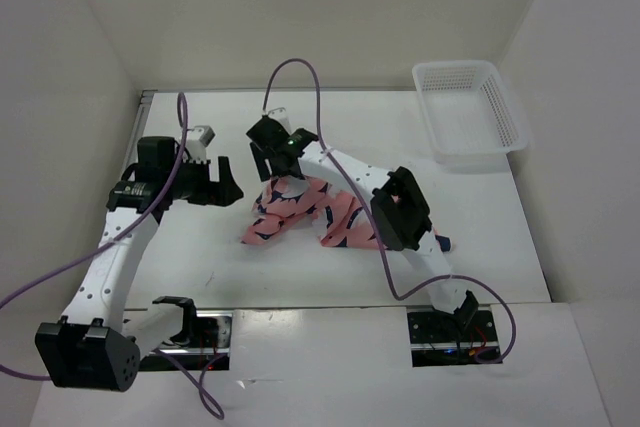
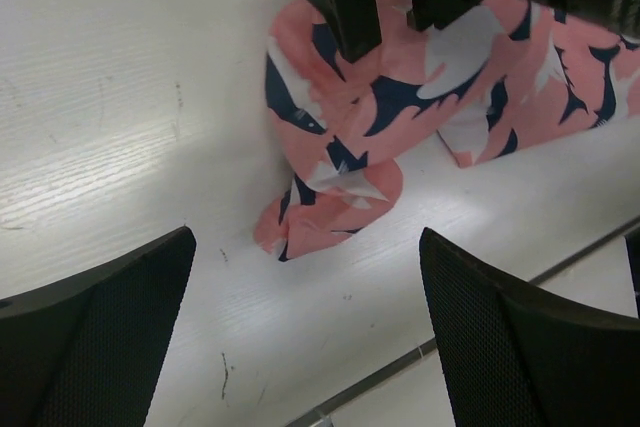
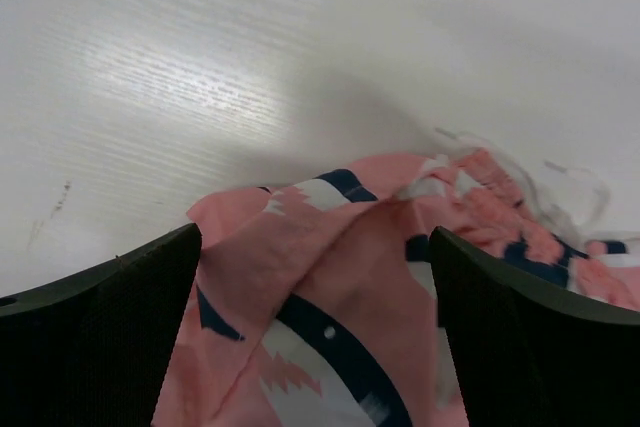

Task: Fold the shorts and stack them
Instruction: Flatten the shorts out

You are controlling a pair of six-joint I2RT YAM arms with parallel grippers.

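Observation:
The shorts [image 1: 300, 212], salmon-pink with navy and white sharks, lie crumpled in a heap at the middle of the table. My right gripper [image 1: 272, 165] hovers over their far end, open. In the right wrist view the shorts [image 3: 340, 277] bulge up between the two wide-apart fingers [image 3: 100, 327], and a navy band with a small snap shows. My left gripper [image 1: 232, 187] is open just left of the heap, apart from it. In the left wrist view the shorts [image 2: 370, 117] lie ahead of the left gripper [image 2: 305, 297], with bare table between its fingers.
A white mesh basket [image 1: 470, 112] stands at the back right corner of the table. White walls close in the table on the left, the back and the right. Purple cables loop over both arms.

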